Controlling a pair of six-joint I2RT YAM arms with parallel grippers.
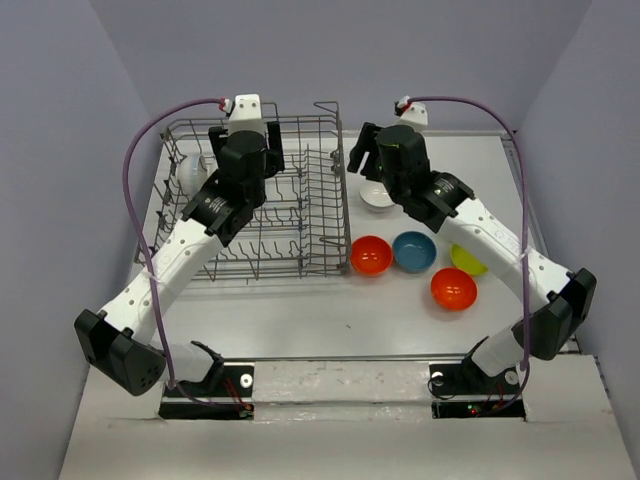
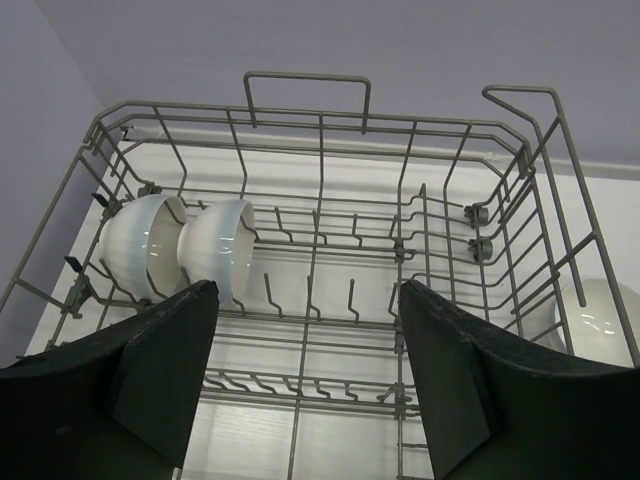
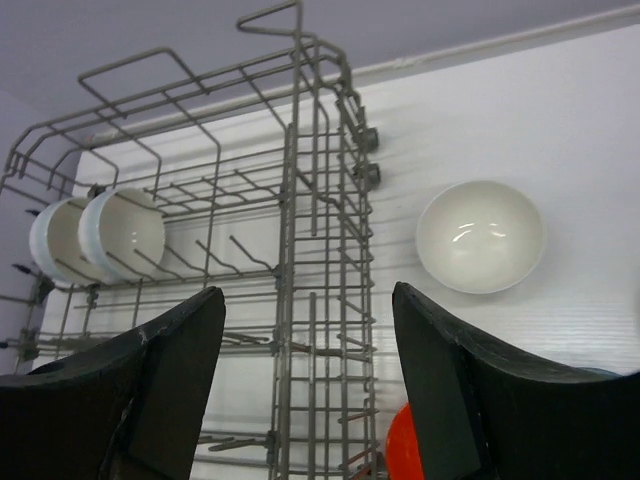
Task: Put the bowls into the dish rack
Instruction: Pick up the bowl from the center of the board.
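Jaws, top view: left gripper [image 1: 262, 150] hangs over the dish rack [image 1: 300, 240] in the upper middle of the frame. The right gripper [image 1: 360, 150] sits at the rack's right edge. Neither one's spread reads clearly from above.
Table, top view: loose white bowl [image 1: 377, 195] lies just below the right gripper, beside the rack's right wall. Lower down sit an orange bowl [image 1: 371, 255], a blue bowl [image 1: 414, 251] and a yellow-green bowl [image 1: 467, 260], with a second orange bowl [image 1: 453, 288] beneath them.
Rack, top view: racked bowls [image 1: 190, 170] show white at its left end, partly hidden.
Jaws, left wrist view: left gripper [image 2: 305, 300] is spread wide with nothing between the fingers.
Rack, left wrist view: two racked bowls [image 2: 180, 250] stand on edge side by side among the tines at middle left. No other bowl shows inside.
Jaws, right wrist view: right gripper [image 3: 308, 320] is wide apart and carries nothing.
Target, right wrist view: loose white bowl [image 3: 480, 235] sits mouth up on the table, above and right of the jaws and apart from the rack wall.
Coming move: the right arm looks nearer. The bowl is round with no long axis, so any stretch of rim would likely serve. It then needs carrying leftward over the rack wall.
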